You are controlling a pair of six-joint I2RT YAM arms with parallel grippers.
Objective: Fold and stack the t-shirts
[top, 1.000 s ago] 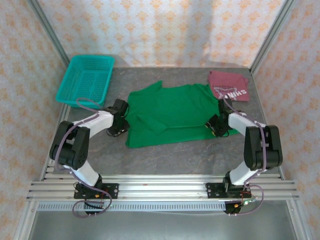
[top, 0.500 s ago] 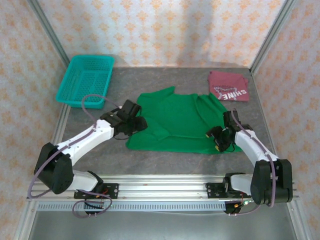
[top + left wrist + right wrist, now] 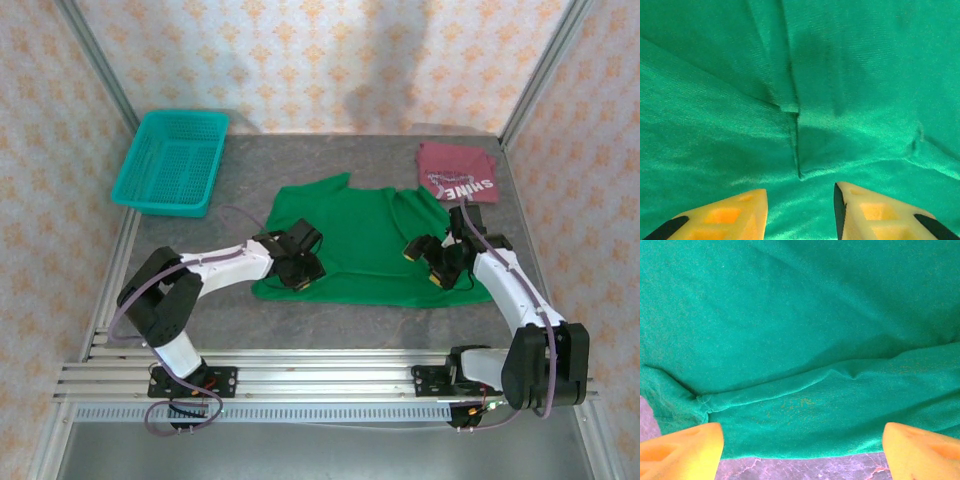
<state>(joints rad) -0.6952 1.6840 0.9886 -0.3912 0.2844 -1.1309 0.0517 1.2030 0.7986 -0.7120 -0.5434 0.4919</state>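
Top external: grey table [image 3: 330,325], patterned walls [image 3: 300,60]

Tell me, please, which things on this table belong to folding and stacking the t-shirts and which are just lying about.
Belongs to the job:
- green t-shirt, spread mid-table
- maroon t-shirt, at the far right

Just lying about:
- teal basket, at the far left

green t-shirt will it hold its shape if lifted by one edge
Probably floppy: the green t-shirt lies in soft creases with a raised fold, so a lifted edge would likely drape. It looks thin and light; pushed across the table it would likely bunch rather than slide whole.
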